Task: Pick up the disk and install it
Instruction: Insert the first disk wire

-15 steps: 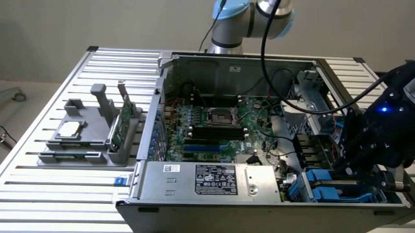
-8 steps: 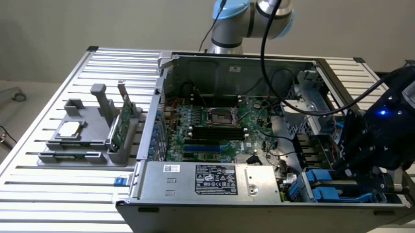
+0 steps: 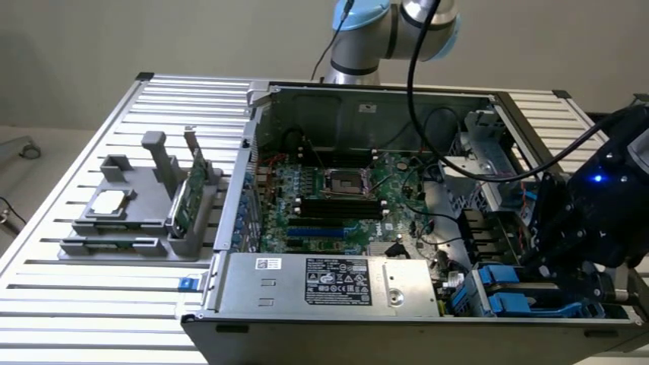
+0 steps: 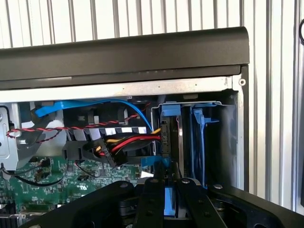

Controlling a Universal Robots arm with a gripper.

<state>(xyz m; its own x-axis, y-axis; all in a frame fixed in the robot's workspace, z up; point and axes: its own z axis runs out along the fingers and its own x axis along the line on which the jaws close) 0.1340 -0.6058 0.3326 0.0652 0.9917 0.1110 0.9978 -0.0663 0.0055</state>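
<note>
The disk (image 4: pixel 179 142) stands on edge in the drive bay at the corner of the open computer case (image 4: pixel 123 52), its thin silver side showing between blue plastic rails, with a connector and red, yellow and black wires beside it. My gripper (image 4: pixel 170 184) sits directly over it, its black fingers (image 4: pixel 151 199) close together with a blue part of the disk's rail between them. In the exterior view the gripper (image 3: pixel 568 277) hangs low over the blue-railed bay (image 3: pixel 507 293) at the case's near corner on that view's right.
A second blue carrier (image 4: pixel 199 135) sits beside the disk against the case wall. The motherboard (image 3: pixel 335 198), power supply (image 3: pixel 335 283) and loose cables (image 3: pixel 446 228) crowd the case. On the slatted table (image 3: pixel 91 296), a grey fixture (image 3: pixel 132 220) holds a green card (image 3: pixel 188 194) and a silver chip (image 3: pixel 109 201).
</note>
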